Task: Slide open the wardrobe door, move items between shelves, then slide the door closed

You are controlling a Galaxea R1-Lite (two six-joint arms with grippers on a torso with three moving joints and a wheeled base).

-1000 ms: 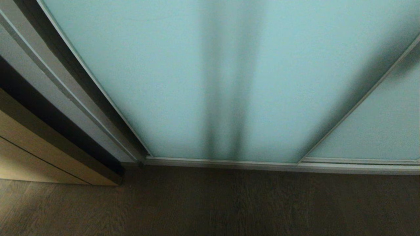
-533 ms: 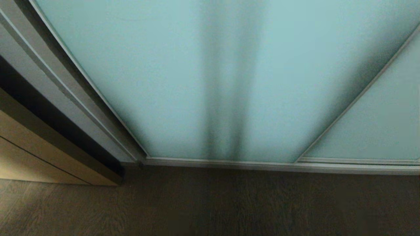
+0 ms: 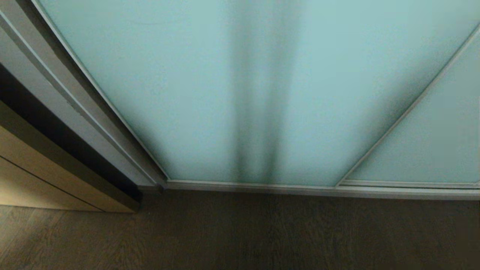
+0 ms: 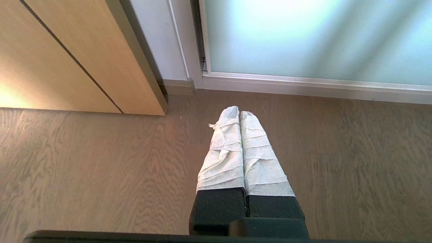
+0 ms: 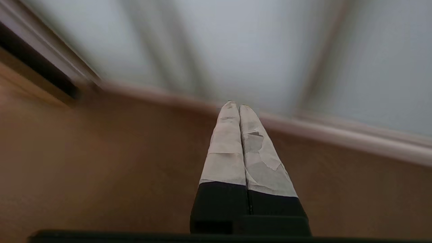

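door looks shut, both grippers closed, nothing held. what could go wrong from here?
1. The sliding wardrobe door is flush frosted glass with only a thin frame; no handle shows. The right gripper, fingers pressed together, may slip rather than catch an edge.
2. The right wrist view is smeared, so the arm looks to be moving fast near the glass: contact could be hard.
3. The left gripper, shut above the wood floor near the tan cabinet, could clip it.
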